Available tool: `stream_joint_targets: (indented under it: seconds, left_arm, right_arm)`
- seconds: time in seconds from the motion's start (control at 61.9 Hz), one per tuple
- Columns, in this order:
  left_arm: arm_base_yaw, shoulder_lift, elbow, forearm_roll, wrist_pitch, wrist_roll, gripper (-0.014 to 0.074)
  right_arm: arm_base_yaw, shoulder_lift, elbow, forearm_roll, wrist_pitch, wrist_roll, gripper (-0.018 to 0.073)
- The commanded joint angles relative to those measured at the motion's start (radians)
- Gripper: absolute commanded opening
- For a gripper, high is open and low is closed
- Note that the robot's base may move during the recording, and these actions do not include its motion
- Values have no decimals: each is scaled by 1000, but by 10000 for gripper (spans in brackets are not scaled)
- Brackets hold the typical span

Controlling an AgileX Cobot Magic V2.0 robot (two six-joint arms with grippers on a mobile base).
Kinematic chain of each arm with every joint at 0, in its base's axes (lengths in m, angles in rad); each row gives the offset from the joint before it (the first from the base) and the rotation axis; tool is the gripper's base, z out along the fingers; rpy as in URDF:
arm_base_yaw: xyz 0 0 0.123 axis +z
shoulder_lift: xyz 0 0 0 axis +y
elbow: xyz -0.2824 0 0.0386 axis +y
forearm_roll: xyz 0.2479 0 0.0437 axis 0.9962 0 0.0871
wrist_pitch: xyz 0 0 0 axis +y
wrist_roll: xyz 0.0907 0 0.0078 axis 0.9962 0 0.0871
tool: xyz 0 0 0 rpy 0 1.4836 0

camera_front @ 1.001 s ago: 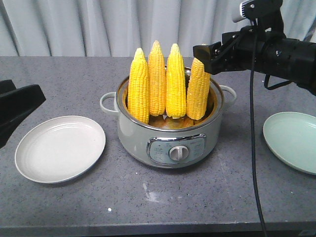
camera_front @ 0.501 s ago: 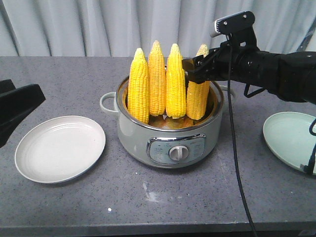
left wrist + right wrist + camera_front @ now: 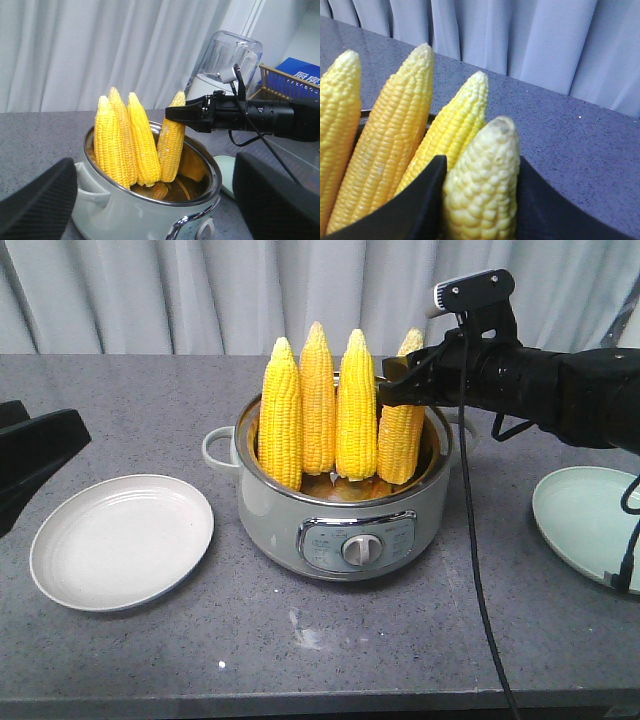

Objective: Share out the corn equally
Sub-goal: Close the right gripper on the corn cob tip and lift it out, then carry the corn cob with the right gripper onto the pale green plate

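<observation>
Four corn cobs point(image 3: 355, 405) upright (bright yellow); tapered

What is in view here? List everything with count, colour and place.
corn: four cobs, yellow, standing upright in the pot
pot: one, pale grey-green with a silver rim and a dial, middle of the table
white plate: one, white, empty, on the table left of the pot
green plate: one, pale green, on the table right of the pot, partly cut off
table: one, speckled grey
curtain: pale grey, behind the table
blender: one, clear jar on a white base, behind the right arm
right end effector: black, fingers against both sides of the rightmost cob, near its top
left end effector: black, open, off to the left, holding nothing
</observation>
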Motion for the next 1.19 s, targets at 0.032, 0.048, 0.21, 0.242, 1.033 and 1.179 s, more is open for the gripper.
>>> stream_joint_targets:
  seconds: [0.032,0.048,0.21,0.242,1.033,1.179]
  left_arm:
    - [-4,-3,-35,-55,11,-11,589]
    - [-4,-3,-35,-55,11,-11,589]
    - [-4,-3,-35,-55,17,-11,589]
    - [-4,-3,-35,-55,17,-11,589]
    - [-4,-3,-35,-53,17,-11,589]
    - [-4,-3,-35,-53,17,-11,589]
  right_arm:
    - [-4,-60,-36,15,27,-24,-13]
    - [-4,-67,-37,17,24,-28,-12]
    - [-6,-171,-67,22,-47,-40,-10]
    - [-6,-200,-74,23,-70,-38,-10]
    - [-6,-579,-10,297,-806,-451,-10]
    - [-6,-540,58,297,-868,-490,-9]
